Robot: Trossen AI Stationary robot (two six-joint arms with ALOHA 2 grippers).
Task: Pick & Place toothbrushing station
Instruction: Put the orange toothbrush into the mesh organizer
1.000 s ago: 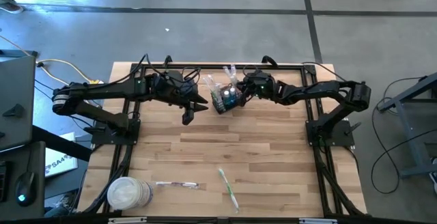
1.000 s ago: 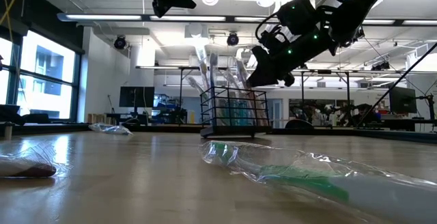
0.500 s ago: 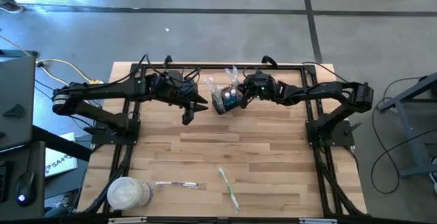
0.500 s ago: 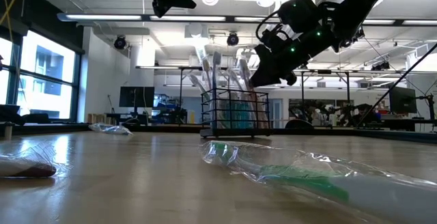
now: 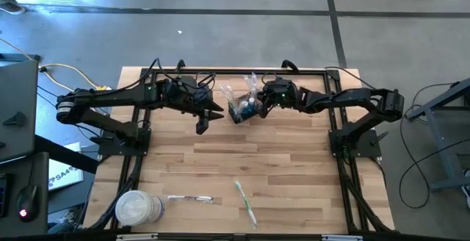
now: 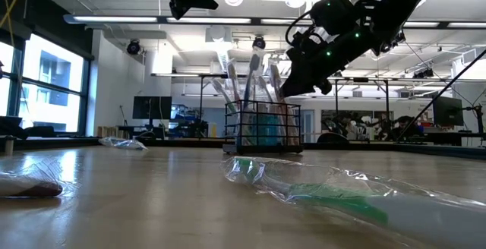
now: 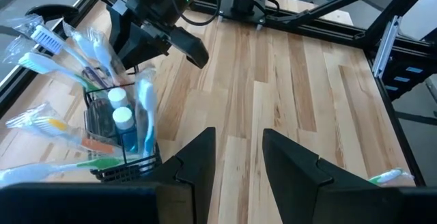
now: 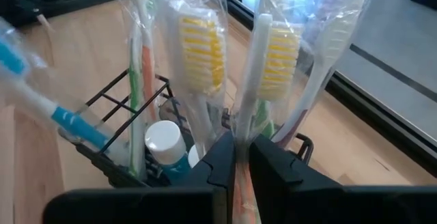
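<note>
While the right gripper [image 8: 234, 157] pinches a wrapped toothbrush [image 8: 254, 80] over the small black wire-mesh basket [image 5: 241, 111] near the tabletop's far edge, lower straight down; left fingers [image 7: 194, 157] hover spread.

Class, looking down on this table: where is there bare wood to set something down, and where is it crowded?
Free: the wide middle of the table, between the basket at the far edge and the wrapped toothbrushes near the front; also the front right corner. Crowded: the far edge, where the left gripper hovers open and the right gripper pinches a toothbrush at the basket, and the white tub corner.
</note>
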